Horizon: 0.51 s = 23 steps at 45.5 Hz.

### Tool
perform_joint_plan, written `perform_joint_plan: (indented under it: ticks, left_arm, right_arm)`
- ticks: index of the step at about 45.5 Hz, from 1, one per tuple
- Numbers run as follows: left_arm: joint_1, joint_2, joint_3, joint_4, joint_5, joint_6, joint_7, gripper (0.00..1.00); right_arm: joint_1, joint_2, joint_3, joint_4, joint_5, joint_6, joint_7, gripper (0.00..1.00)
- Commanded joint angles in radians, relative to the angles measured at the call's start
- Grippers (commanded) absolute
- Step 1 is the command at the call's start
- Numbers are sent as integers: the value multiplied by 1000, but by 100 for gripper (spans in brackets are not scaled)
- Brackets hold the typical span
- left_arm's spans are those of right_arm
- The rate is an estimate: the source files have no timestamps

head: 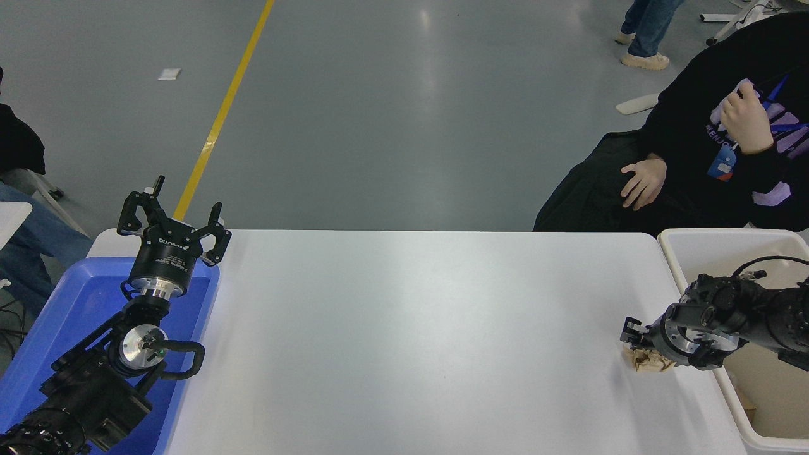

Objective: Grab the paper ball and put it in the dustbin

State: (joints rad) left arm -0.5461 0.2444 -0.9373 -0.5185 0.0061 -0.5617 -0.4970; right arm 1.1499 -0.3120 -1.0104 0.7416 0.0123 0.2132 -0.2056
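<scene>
The tan paper ball lies on the white table near its right edge, just left of the dustbin. My right gripper reaches in from the right over the bin's rim and is down on top of the ball, hiding most of it. Its jaws stand apart around the ball, with one black finger showing at the ball's far left side. The cream dustbin stands against the table's right edge. My left gripper is parked open at the lower left above a blue tray.
The shallow blue tray sits at the table's left end under the left arm. A person in black sits at the far right, hands held off the table. Another person's legs show at the left edge.
</scene>
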Motion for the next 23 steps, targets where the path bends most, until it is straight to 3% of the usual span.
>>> perform_joint_plan:
  ticks: [1, 23]
  left_arm:
    - [0, 1, 0, 0, 0, -1, 0, 98]
    - [0, -1, 0, 0, 0, 0, 0, 98]
  right_arm:
    - [1, -15, 19, 2, 78, 6, 0, 0]
    - [10, -36, 21, 13, 98, 6, 0, 0]
